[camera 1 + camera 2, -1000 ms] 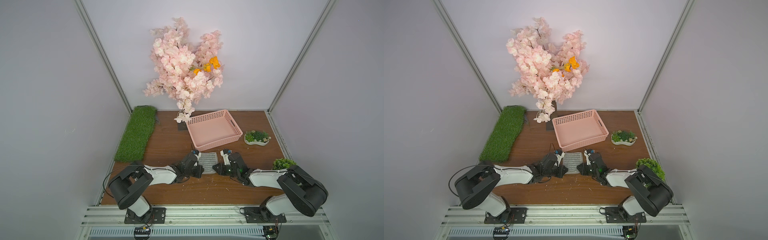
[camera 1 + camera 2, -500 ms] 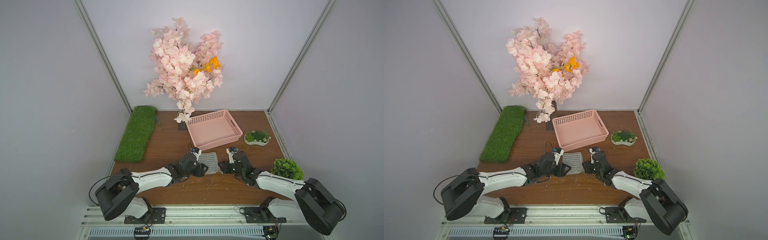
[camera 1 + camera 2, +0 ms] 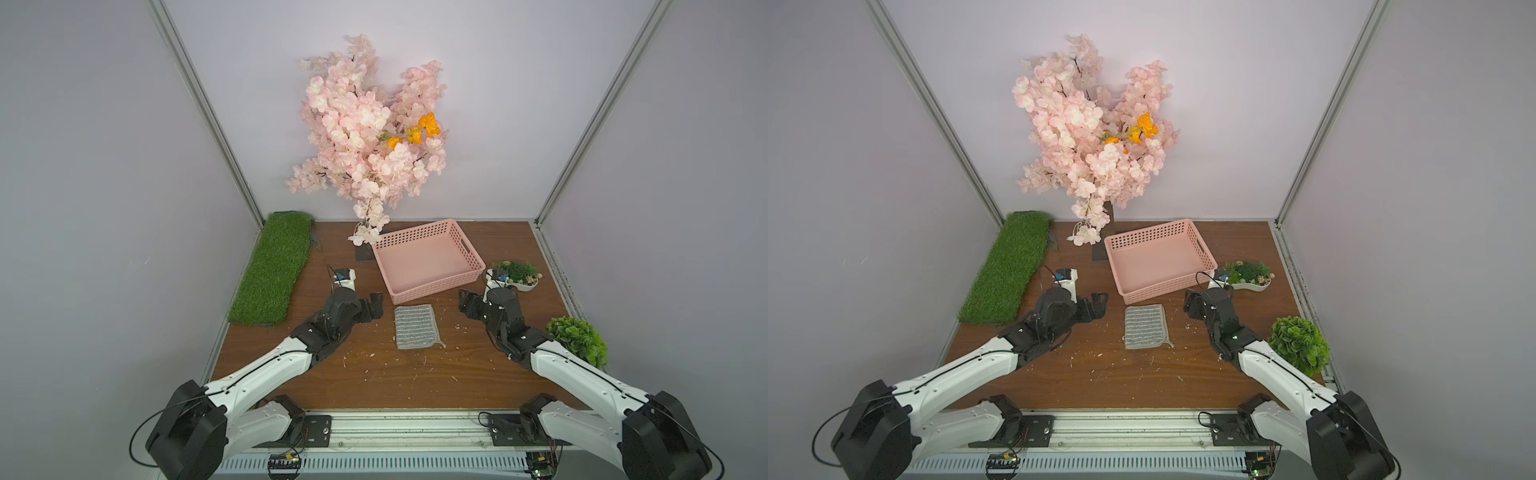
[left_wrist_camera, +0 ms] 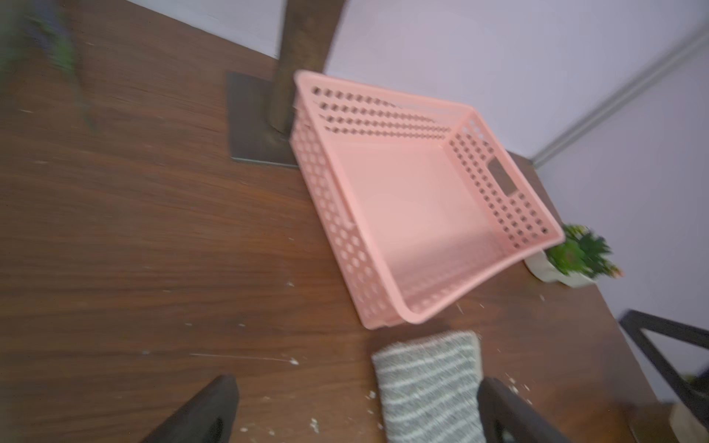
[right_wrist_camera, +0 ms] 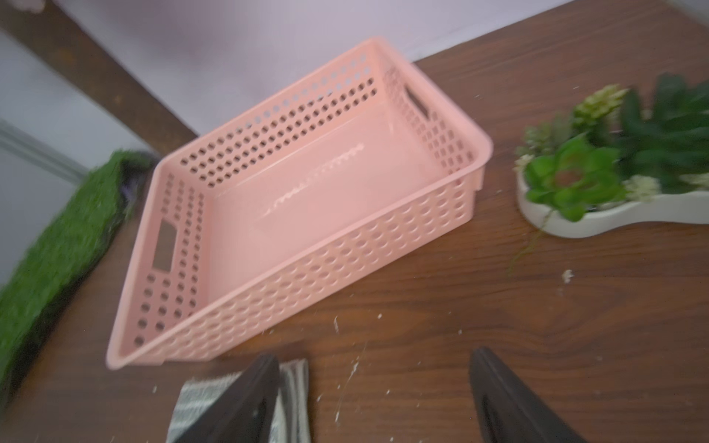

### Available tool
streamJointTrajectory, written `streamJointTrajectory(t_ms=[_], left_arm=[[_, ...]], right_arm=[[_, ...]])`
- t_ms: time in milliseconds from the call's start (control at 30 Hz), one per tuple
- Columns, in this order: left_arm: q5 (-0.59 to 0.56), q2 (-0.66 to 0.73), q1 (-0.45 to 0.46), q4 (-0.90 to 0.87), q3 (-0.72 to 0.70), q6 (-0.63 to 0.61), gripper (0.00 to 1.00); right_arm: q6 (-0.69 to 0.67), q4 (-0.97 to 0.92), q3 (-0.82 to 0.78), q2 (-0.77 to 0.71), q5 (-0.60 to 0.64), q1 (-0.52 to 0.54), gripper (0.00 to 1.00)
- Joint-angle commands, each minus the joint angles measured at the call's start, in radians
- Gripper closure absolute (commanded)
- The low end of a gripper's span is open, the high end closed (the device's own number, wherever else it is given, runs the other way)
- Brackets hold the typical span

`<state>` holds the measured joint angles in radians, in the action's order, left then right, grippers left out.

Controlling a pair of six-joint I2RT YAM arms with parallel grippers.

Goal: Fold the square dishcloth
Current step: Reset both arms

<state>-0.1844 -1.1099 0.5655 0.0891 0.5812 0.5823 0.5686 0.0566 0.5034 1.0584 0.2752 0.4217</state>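
The left claw (image 3: pixel 371 306) stands spread wide, holding nothing, well above the counter (image 3: pixel 395 374) just to the left of the square dishcloth (image 3: pixel 415 326) and not touching it. The right claw (image 3: pixel 468 305) is likewise spread and holds nothing, a little off the cloth's right side. In both top views the two claws face each other with the cloth between them.

The dishcloth lies flat on the wooden counter as a folded grey rectangle with whitish stripes running across it, longer from front to back than from side to side. Its small corner loop (image 3: pixel 439 343) trails out from the near right corner. The cloth's far edge sits just in front of the near wall of the pink perforated basket (image 3: pixel 432 289), close to it but apart.

A strip of artificial grass (image 3: pixel 274 270) lies along the left edge of the counter. A pink blossom tree (image 3: pixel 370 133) rises behind the basket. A white dish of succulents (image 3: pixel 517 275) sits to the right of the basket, and a leafy green plant (image 3: pixel 577 341) stands nearer the front right. Whitish crumbs (image 3: pixel 370 355) are scattered over the counter in front of the cloth.
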Motion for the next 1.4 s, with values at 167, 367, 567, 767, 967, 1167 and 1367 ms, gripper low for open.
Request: streamJointTrajectory(t_ms=[167, 367, 567, 767, 967, 1167, 1367], left_arm=[[-0.121, 0.038, -0.251, 0.063, -0.051, -0.115, 0.01], [-0.182, 0.02, -0.331, 0.117, -0.058, -0.21, 0.01], [-0.176, 0.006, -0.388, 0.229, -0.073, -0.328, 0.01], [-0.093, 0.003, -0.475, 0.398, -0.144, -0.404, 0.01], [-0.078, 0.008, -0.5, 0.572, -0.214, -0.514, 0.01], [0.012, 0.011, -0.562, 0.701, -0.287, -0.527, 0.01], [0.108, -0.054, -0.612, 0.822, -0.359, -0.514, 0.01]], right_arm=[[-0.079, 0.133, -0.006, -0.022, 0.163, -0.139, 0.01], [-0.169, 0.315, -0.05, 0.012, 0.192, -0.216, 0.01], [-0.257, 0.519, -0.104, 0.083, 0.167, -0.297, 0.01], [-0.317, 0.763, -0.17, 0.192, 0.078, -0.376, 0.01], [-0.403, 0.849, -0.165, 0.236, 0.025, -0.404, 0.01], [-0.455, 1.003, -0.253, 0.224, -0.014, -0.409, 0.01], [-0.46, 1.16, -0.344, 0.281, -0.037, -0.412, 0.01]])
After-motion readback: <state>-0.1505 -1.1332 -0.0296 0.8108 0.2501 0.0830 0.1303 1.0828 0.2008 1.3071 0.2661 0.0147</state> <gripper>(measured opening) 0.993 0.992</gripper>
